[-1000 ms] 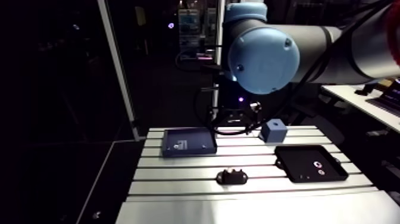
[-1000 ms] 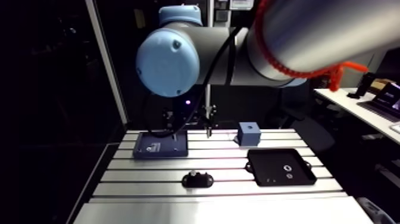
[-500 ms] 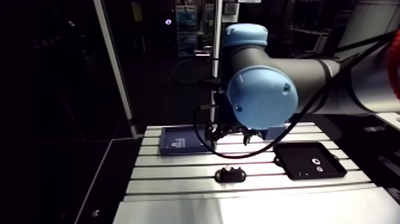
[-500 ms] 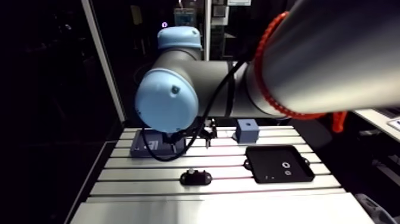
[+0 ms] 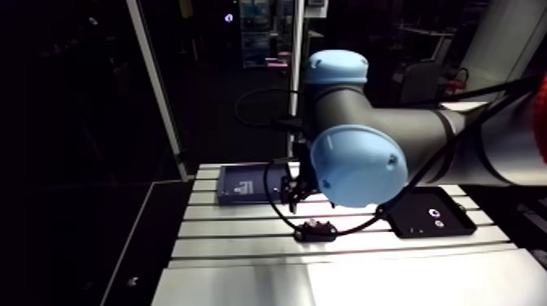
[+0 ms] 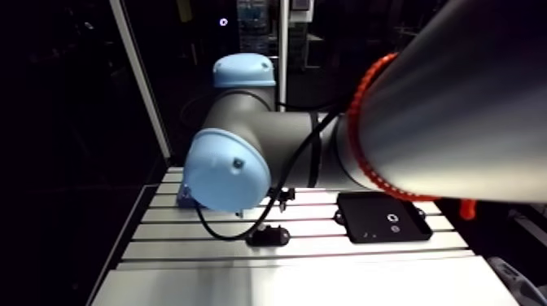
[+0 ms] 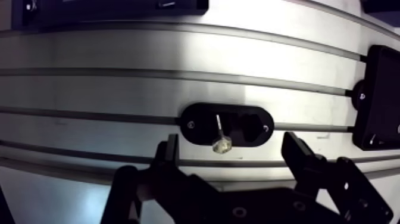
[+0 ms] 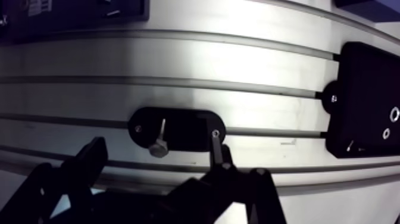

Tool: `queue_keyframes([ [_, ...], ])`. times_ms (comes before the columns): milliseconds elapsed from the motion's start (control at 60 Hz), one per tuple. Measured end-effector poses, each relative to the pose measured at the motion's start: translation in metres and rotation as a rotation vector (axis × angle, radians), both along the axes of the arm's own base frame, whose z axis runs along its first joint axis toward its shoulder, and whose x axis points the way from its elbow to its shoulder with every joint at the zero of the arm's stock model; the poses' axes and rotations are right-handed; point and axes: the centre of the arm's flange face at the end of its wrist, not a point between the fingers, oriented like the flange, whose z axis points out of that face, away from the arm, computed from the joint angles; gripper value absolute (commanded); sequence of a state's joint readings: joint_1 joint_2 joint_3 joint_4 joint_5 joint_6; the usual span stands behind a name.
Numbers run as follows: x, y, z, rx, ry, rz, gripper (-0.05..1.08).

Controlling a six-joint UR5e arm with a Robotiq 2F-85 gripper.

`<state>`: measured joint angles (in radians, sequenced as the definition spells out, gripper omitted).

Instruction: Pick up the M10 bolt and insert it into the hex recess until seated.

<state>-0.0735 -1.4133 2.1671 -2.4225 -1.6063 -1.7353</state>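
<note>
A small silver bolt [image 7: 220, 136] stands upright on a black oval holder [image 7: 199, 126] screwed to the slotted table, its hex head uppermost. In the wrist view my gripper [image 7: 233, 156] hangs above the holder's near edge. Its two black fingers [image 7: 171, 154] are spread wide on either side of the bolt, touching nothing. The bolt head lies just ahead of the gap, a little nearer the left finger. I cannot make out a hex recess in the dark holder. In the arm view the holder [image 5: 315, 231] sits mid-table, and the gripper is mostly hidden behind the blue elbow cap.
A black tray [image 5: 430, 221] with a few small pale rings lies right of the holder. A dark blue tray [image 5: 244, 184] sits at the back left. The arm's big blue joint [image 5: 358, 167] blocks much of the arm view. The table's plain front part runs on behind the fingers.
The gripper has come forward from the back of the table, by the blue tray, and down over the oval holder. The arm view has shifted with the arm, and the blue block has passed from sight.
</note>
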Motion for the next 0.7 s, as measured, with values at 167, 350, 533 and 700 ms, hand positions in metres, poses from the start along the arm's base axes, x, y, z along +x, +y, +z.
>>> queue_keyframes([
  [167,0.004,0.000,-0.006,0.001,0.001,0.001,0.15],
  [350,0.008,-0.001,-0.010,0.000,-0.002,0.001,0.23],
  [533,0.012,-0.001,-0.015,0.000,-0.012,0.000,0.27],
  [700,0.014,-0.001,-0.017,0.000,-0.011,0.001,0.31],
])
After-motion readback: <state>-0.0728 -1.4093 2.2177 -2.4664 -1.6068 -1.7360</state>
